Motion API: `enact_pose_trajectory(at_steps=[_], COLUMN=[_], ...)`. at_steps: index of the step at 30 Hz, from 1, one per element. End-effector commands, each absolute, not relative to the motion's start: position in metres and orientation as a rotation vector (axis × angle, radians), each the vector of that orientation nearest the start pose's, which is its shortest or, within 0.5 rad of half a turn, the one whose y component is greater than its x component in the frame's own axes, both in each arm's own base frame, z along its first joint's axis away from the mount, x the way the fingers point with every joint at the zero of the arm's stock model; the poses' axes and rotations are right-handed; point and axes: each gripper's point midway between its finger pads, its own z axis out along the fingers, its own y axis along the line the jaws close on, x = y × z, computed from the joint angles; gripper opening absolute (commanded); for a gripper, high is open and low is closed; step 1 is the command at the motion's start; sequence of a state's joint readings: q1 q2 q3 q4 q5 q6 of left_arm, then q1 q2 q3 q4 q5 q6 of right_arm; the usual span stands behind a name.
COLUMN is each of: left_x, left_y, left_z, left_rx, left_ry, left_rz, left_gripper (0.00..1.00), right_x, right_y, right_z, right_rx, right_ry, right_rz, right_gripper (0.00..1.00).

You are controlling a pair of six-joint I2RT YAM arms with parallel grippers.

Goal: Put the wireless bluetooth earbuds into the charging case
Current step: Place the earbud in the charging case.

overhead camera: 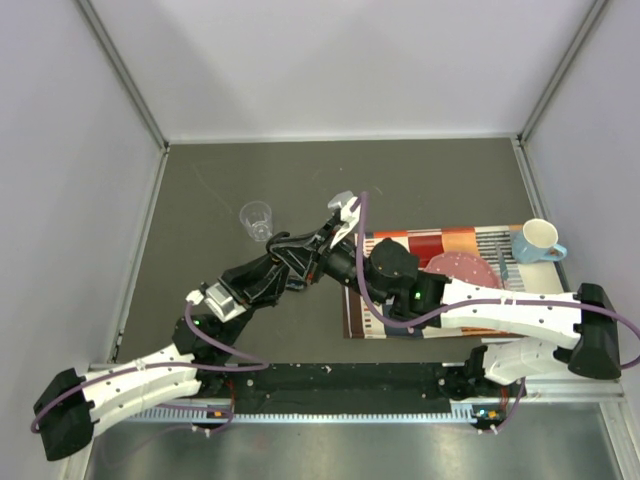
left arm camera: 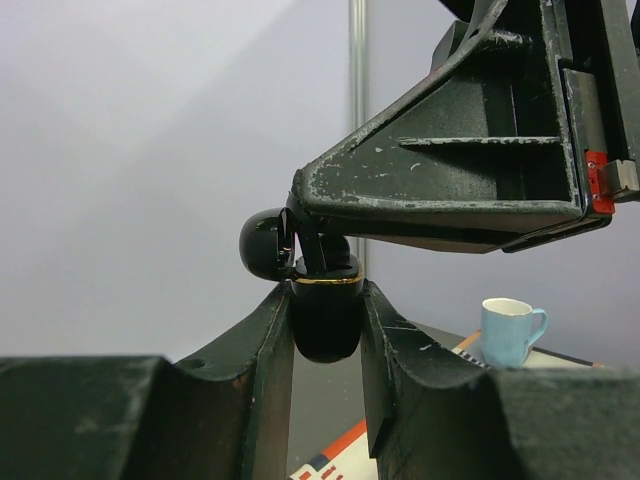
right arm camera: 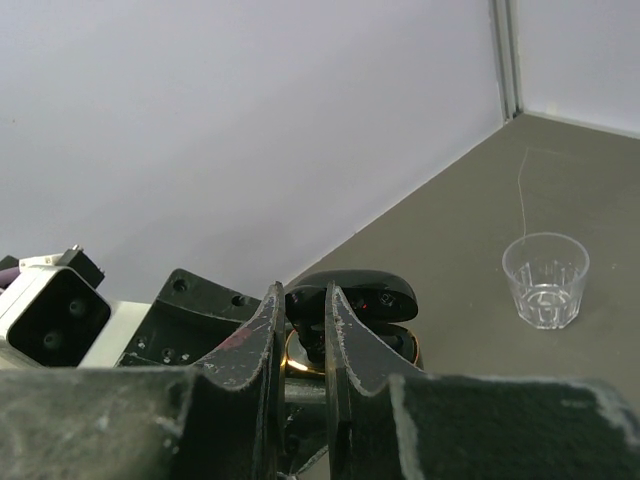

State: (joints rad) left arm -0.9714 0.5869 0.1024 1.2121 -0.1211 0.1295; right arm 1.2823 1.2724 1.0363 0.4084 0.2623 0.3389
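The charging case [left arm camera: 326, 322] is black with a gold rim, and its lid [left arm camera: 266, 243] is swung open. My left gripper [left arm camera: 327, 295] is shut on the case body and holds it up above the table. My right gripper [right arm camera: 303, 295] is shut on a small black earbud [right arm camera: 306, 318], which sits at the case's open mouth [right arm camera: 300, 356] under the raised lid [right arm camera: 352, 292]. In the top view the two grippers meet to the left of the striped mat, left gripper [overhead camera: 322, 250] against right gripper [overhead camera: 352, 262]. How deep the earbud sits is hidden by the fingers.
A clear plastic cup [overhead camera: 257, 220] stands on the grey table behind the left arm. A striped mat [overhead camera: 440, 250] lies at the right, with a pale blue mug [overhead camera: 538, 241] and a pink dotted piece [overhead camera: 462, 268] on it. Walls close in on three sides.
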Motion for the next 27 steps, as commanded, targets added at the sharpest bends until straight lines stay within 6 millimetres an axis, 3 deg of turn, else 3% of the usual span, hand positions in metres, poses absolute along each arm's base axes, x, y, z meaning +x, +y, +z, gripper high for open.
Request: enact_pose_trajectory(at_steps=[1,27], left_x=[0.1524,0.1513], left_y=[-0.1732,-0.1703], left_z=[0.3693,0.3701], left_rx=[0.254,0.238], left_ry=[0.649,0.633], left_rz=[-0.755,-0.757], left_gripper=[0.00,0.00], right_x=[0.1644,0.1673], right_y=[0.4091,0.4021], right_z=[0.3636,0.3664], right_rx=[-0.476,-0.456], right_ry=[1.473,1.483], right_rz=[1.044,1.021], right_gripper=[0.00,0.06])
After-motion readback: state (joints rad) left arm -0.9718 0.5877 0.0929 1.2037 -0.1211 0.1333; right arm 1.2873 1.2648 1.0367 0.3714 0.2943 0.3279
